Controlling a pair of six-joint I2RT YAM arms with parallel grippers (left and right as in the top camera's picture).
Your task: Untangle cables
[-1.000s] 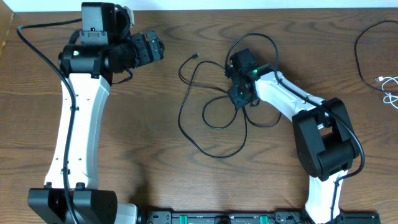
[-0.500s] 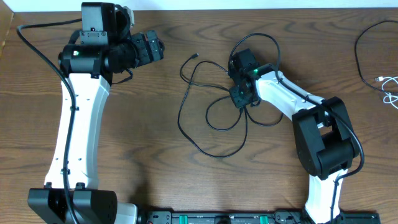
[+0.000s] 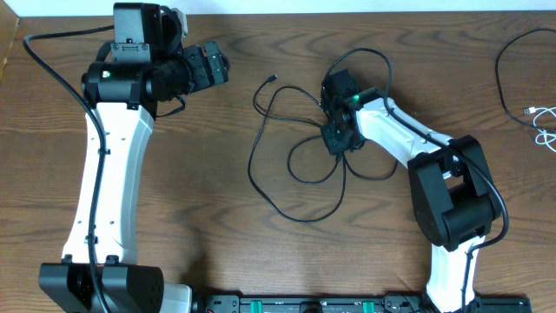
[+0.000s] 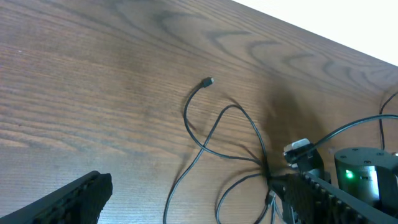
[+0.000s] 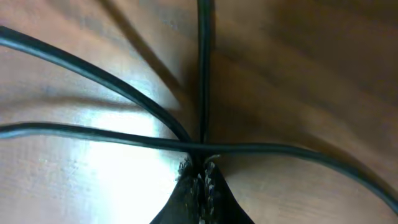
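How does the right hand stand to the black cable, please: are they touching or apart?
Touching. The right wrist view shows the right hand shut on the black cable where its strands cross, with no gap visible between them.

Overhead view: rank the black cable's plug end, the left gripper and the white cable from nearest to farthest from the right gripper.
1. Black cable's plug end, up-left of the right gripper.
2. Left gripper, farther up-left.
3. White cable, far right.

Robotics lab bench — wood-grain table (image 3: 200,252), two white-and-black arms (image 3: 111,174) based at a black rail (image 3: 313,304) along the lower edge; plain white strip (image 3: 347,6) across the top.
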